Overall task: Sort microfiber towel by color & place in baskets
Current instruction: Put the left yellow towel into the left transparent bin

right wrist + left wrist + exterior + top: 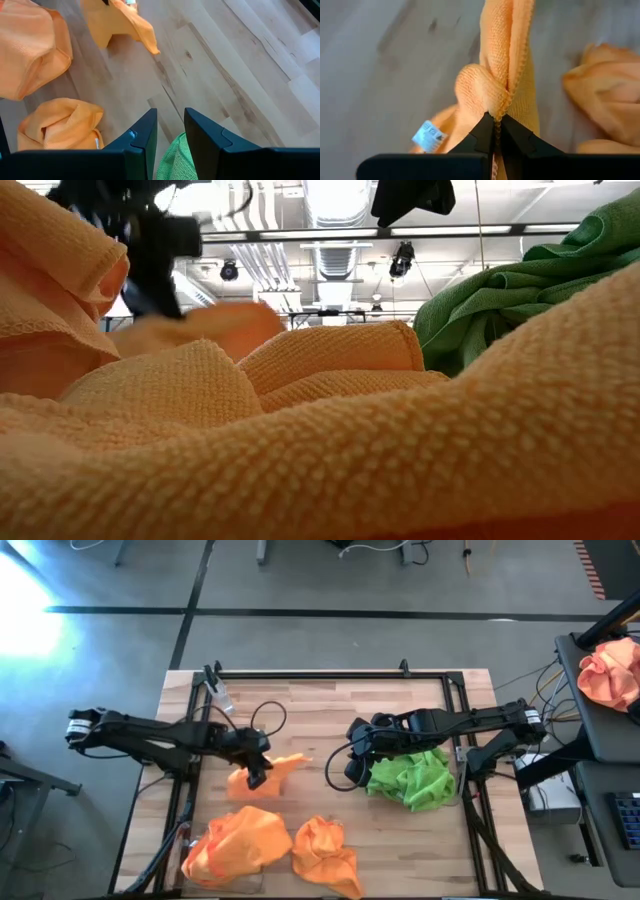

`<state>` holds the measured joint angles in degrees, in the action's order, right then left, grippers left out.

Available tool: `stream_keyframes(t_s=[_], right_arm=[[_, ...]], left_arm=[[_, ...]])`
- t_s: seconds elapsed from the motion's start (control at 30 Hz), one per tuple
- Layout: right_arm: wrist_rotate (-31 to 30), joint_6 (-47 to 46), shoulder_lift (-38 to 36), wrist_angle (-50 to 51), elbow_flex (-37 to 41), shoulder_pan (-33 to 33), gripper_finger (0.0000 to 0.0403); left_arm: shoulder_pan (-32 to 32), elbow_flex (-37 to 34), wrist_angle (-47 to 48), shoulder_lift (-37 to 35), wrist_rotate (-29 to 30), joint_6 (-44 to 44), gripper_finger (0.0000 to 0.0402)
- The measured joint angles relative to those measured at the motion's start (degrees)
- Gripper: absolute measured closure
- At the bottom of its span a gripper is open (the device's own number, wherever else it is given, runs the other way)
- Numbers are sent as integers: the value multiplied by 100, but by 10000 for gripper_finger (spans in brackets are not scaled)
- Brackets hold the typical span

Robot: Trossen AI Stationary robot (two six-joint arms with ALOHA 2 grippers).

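My left gripper (pixel 256 772) (pixel 495 126) is over the table's middle, shut on a bright orange towel (pixel 282 767) (pixel 116 24) that carries a small blue label (pixel 427 134). My right gripper (pixel 353 768) (pixel 170 131) is mostly shut above bare wood, just left of the heap of lime green towels (pixel 412 778) (pixel 520 290), whose edge (pixel 176 159) shows under its fingers. Two more orange heaps lie near the front edge (pixel 235 843) (pixel 325 855). No see-through basket shows plainly. My left gripper pinches the orange towel between its two fingertips at a bunched fold beside the stitched hem (pixel 496 107), several layers together. The fingers come from above, slanting down. The towel hangs below them; whether its lower end touches the table cannot be told.
A paler peach-pink cloth (pixel 610 672) lies on a side stand beyond the table's right edge. A dark frame rail (pixel 320 675) runs along the table's far side. Bare wood (pixel 320 715) lies between the arms and the far rail. Orange cloth (pixel 320 450) fills the low view's foreground.
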<state>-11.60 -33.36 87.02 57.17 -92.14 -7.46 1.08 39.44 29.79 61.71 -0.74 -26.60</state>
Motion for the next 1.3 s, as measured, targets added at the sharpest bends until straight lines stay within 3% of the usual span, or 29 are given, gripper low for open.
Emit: stream_keyframes(t_s=[0.27,0.7,0.9,1.3], right_arm=[[-31,10,0,-2,0,0,312],[-50,135,0,0,0,0,312],[-52,537,0,177,0,0,312],[-52,744,2,1323,0,0,312]], left_arm=[[-2,1573,1432,-2,233,578,397],[362,3354,3188,-4,236,-351,397],[1135,3554,3233,-7,637,-1179,397],[3149,3202,3287,212,1379,-4122,397]])
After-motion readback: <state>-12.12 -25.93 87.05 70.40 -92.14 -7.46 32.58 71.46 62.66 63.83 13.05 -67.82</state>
